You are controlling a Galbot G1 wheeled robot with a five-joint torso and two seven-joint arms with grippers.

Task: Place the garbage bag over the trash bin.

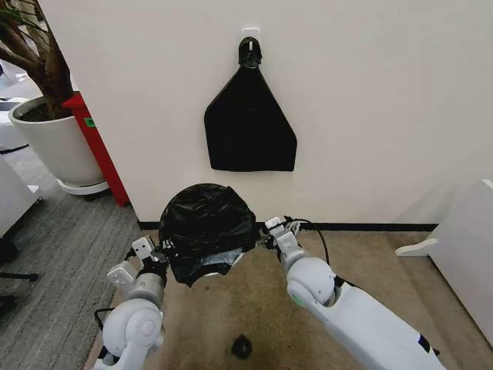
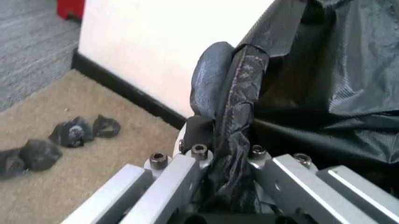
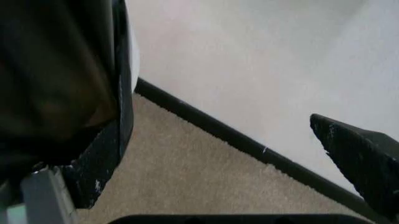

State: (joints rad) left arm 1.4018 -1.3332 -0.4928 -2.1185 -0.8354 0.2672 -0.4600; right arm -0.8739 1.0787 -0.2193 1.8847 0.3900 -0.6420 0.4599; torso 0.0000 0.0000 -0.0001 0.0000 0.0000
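Looking down from the head view, the garbage bag [image 1: 206, 231] is draped as a black dome over the trash bin [image 1: 233, 260], of which only a pale sliver shows at the lower edge. The left claw [image 1: 156, 254] sits at the bag's left edge, the right claw [image 1: 267, 233] at its right edge. The plastic looks lower on the left than on the right, so I judge one side could ride up off the rim if either arm pulls unevenly. On the wall behind hangs a flat black triangular sheet [image 1: 249, 127], and a white plant pot [image 1: 54, 142] stands well apart to the left; neither blocks the work. A small dark scrap [image 1: 241, 347] lies on the floor near the arms.

From the left wrist view, the left claw [image 2: 227, 144] is clenched on a twisted strand of the garbage bag [image 2: 330, 84]. Thin film pinched this tightly could tear or stay caught when let go. Crumpled dark lumps [image 2: 78, 130] lie on the carpet beside the baseboard.

From the right wrist view, black plastic [image 3: 56, 84] crowds the lens beside one dark finger [image 3: 103, 158]; the right claw is open and not gripping it.
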